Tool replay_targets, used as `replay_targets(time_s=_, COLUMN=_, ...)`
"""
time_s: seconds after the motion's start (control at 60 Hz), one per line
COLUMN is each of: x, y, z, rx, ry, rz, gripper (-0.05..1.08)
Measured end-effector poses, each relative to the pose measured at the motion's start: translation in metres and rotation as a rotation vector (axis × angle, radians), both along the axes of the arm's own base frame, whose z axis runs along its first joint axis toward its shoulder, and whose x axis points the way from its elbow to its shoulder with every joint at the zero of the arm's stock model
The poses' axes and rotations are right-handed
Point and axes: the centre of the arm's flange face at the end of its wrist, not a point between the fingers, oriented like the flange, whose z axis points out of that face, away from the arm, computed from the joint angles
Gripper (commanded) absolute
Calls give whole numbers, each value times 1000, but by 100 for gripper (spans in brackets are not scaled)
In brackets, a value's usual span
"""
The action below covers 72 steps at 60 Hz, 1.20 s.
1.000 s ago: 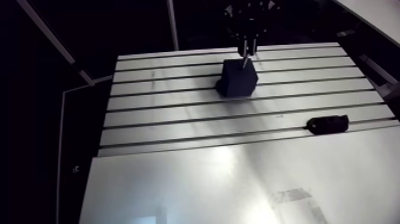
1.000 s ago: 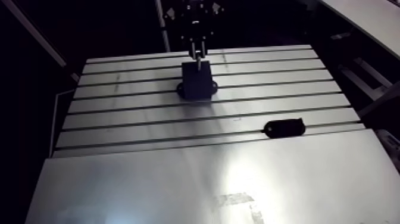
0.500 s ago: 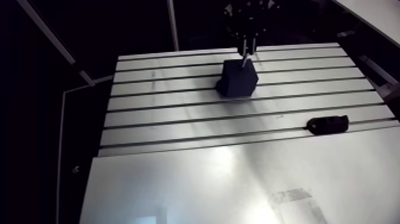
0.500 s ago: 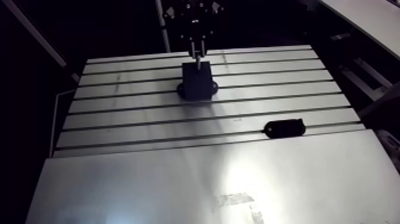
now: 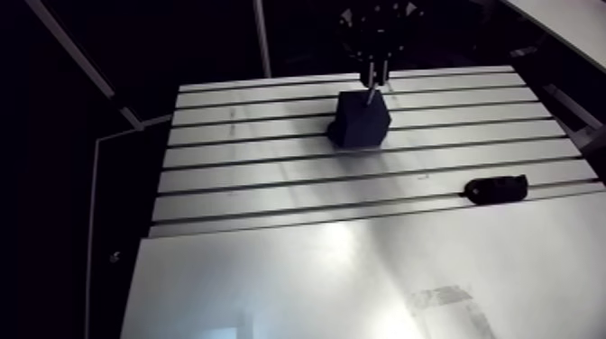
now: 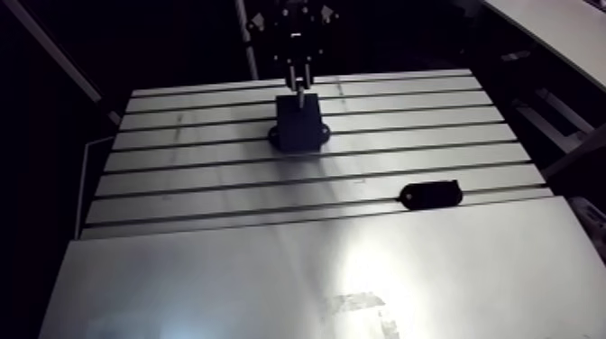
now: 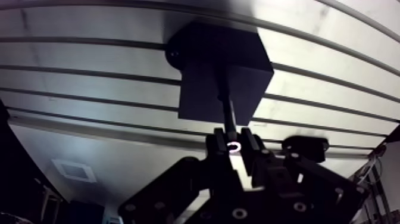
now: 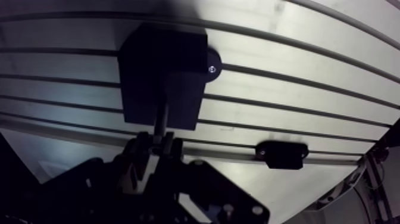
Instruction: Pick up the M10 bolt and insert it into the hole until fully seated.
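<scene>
A dark block [image 5: 362,119] with the hole in its top stands on the slotted table [image 5: 270,171] near the far edge. My gripper [image 7: 233,143] is right above it, shut on the M10 bolt [image 7: 227,113]. The bolt's shank points down to the block's top face [image 8: 161,116]; its tip meets the block, and how deep it sits is hidden. In the arm view the bolt [image 6: 299,86] shows as a thin bright pin between gripper [image 6: 298,72] and block [image 6: 298,122].
A small dark oblong fixture [image 5: 495,187] lies on the table toward the near right, also seen in the wrist view beside the gripper [image 8: 281,152]. A smooth metal sheet [image 5: 361,279] covers the near part of the table.
</scene>
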Motion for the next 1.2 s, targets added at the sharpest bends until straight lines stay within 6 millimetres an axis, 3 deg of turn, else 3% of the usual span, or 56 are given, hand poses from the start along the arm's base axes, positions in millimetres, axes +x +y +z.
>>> replay_targets(time_s=1.2, x=-1, y=-2, z=-3, rx=0, ry=1, rz=6, gripper=107)
